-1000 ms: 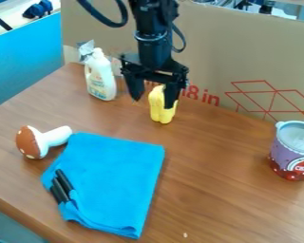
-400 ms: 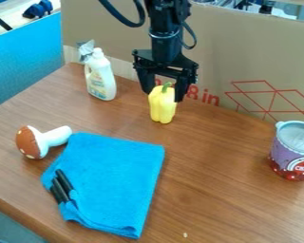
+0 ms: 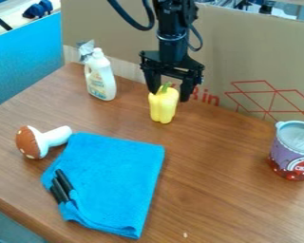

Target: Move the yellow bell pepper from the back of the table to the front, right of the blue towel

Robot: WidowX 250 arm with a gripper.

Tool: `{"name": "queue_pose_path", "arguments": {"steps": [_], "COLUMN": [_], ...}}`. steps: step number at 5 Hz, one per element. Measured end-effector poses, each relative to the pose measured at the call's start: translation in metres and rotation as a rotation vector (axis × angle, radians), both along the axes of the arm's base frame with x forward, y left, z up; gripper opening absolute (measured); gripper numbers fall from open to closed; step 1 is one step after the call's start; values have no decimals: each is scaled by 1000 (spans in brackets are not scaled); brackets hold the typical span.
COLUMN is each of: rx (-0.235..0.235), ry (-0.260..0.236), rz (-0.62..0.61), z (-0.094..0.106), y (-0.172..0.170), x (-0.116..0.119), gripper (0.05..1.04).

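The black gripper (image 3: 170,95) hangs over the back middle of the table, its fingers apart, just behind and above the yellow bell pepper (image 3: 163,105). The pepper stands upright with its green stem between and in front of the two fingers; whether either finger touches it I cannot tell. Nothing is held. Left of the gripper stands a white spray bottle (image 3: 100,78). Nearer the camera lies a folded blue cloth (image 3: 119,178), with black markers (image 3: 61,186) on its left edge. A toy mushroom with a brown cap (image 3: 30,142) lies beside the cloth's upper left corner.
A purple and red can (image 3: 293,151) stands at the right side of the wooden table (image 3: 218,190). A cardboard sheet (image 3: 250,61) rises along the back edge behind the gripper, and a blue panel (image 3: 24,59) is at the left.
The gripper has moved to the right and slightly up, from over the pepper to behind it. Its fingers remain apart, and the pepper stands where it was.
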State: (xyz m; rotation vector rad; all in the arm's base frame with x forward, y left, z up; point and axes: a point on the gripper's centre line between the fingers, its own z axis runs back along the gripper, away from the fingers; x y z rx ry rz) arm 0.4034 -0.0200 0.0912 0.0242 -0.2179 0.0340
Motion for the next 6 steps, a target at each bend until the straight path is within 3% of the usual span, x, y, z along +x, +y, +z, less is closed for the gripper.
{"name": "queue_pose_path", "arguments": {"steps": [1, 2, 4, 5, 6], "rx": [8, 7, 1, -12, -23], "ry": [-9, -14, -22, -25, -21], "rz": [14, 23, 34, 39, 29], "z": [2, 1, 2, 2, 3], "y": [2, 3, 8, 14, 16], "x": [6, 8, 10, 10, 8], "gripper": [1001, 939, 371, 222, 163]}}
